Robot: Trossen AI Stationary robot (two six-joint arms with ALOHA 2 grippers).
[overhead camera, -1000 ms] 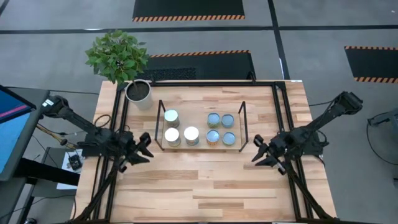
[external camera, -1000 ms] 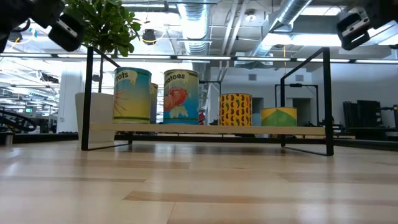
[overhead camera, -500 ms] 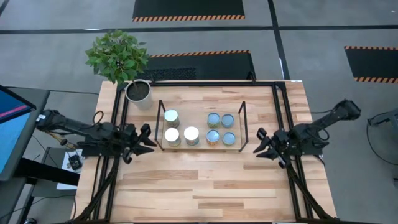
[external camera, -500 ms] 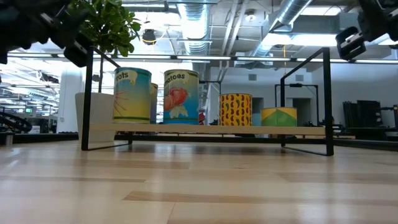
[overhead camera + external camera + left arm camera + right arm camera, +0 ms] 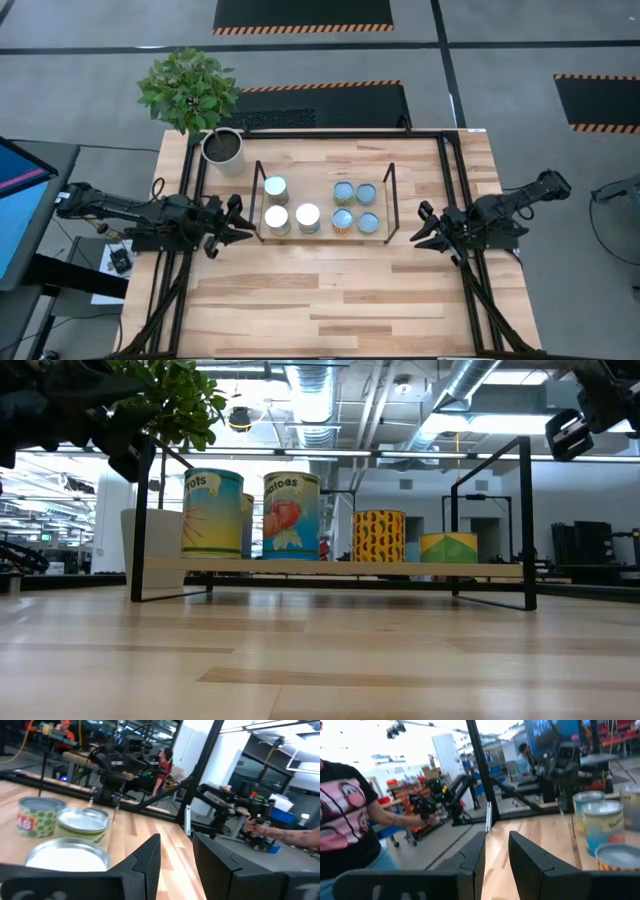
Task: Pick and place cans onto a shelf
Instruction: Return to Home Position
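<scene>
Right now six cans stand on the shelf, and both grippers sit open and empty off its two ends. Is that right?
Not six. The high view shows seven cans on the shelf: three white-topped on the left, four blue-topped on the right. The left gripper and right gripper do sit open and empty off its ends.

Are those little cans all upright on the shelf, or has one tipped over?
Upright, all seven cans: from above only round tops show on the shelf, and the low view shows labels standing straight.
</scene>
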